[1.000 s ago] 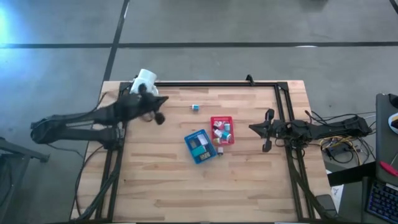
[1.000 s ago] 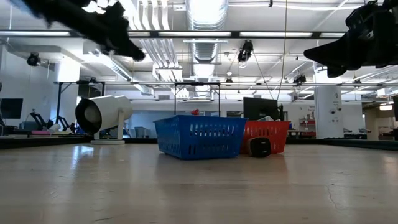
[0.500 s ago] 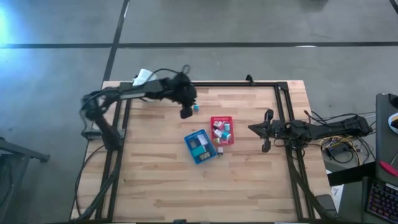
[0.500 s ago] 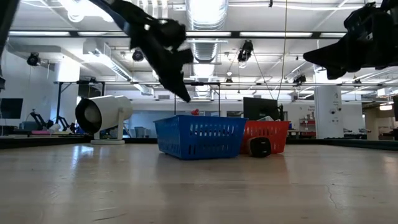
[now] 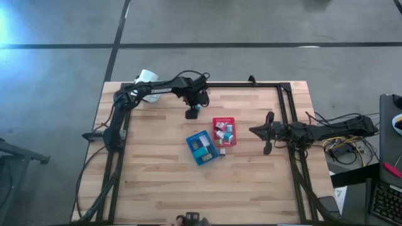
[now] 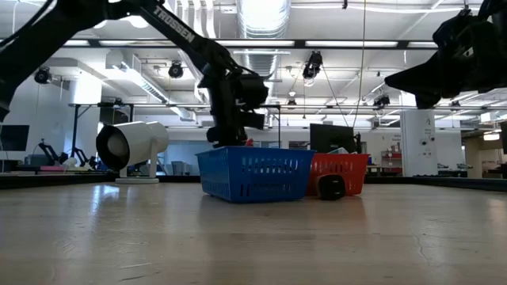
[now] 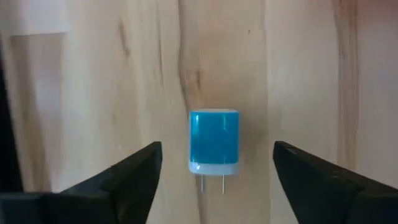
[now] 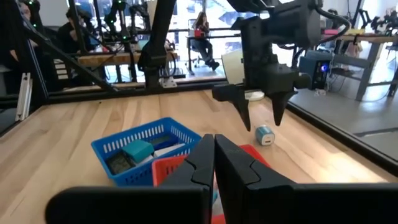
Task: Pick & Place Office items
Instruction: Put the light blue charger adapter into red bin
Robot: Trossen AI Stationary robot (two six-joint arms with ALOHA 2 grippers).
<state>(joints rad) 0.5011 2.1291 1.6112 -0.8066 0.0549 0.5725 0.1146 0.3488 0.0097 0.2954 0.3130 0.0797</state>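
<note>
The left tool [image 5: 192,112] hung spread just above a small blue charger [image 7: 213,141], which lay on the worktop [image 5: 157,182] at 11 o'clock from the red tray [image 5: 224,120]. The right tool [image 5: 266,134] waited pressed together at 3 o'clock from that tray.
</note>
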